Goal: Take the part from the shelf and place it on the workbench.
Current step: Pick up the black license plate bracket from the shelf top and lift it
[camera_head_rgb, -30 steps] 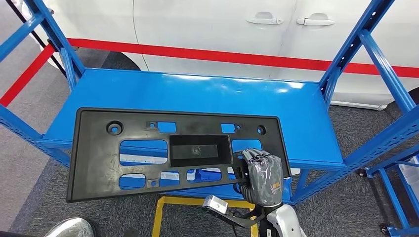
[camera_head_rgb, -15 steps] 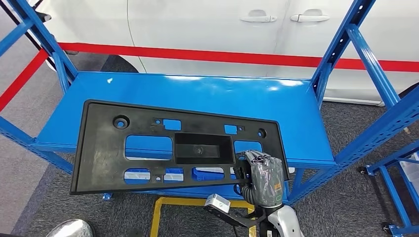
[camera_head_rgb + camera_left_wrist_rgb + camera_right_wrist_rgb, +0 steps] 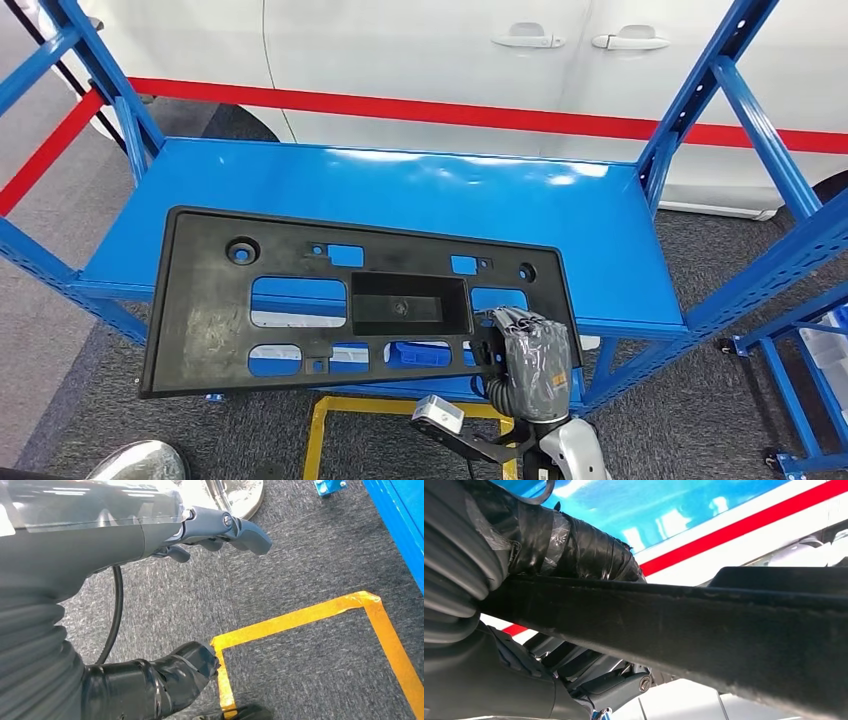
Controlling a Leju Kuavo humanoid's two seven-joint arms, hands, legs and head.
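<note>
Black plastic part [image 3: 300, 300] lies over the blue shelf [image 3: 400, 190]; your right hand [image 3: 530, 360] grips its near right edge. At the wrist, fingers [image 3: 574, 545] clamp that edge. Your left hand [image 3: 210, 530] hangs over carpet, fingers loosely curled, holding nothing.

Left hand [image 3: 200, 600], fingers apart, hangs over carpet [image 3: 300, 570] with yellow tape [image 3: 300, 617].

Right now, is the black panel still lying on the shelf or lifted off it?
Cannot tell: the right hand grips the black panel's near edge, which overhangs the blue shelf; contact farther back isn't visible.
</note>
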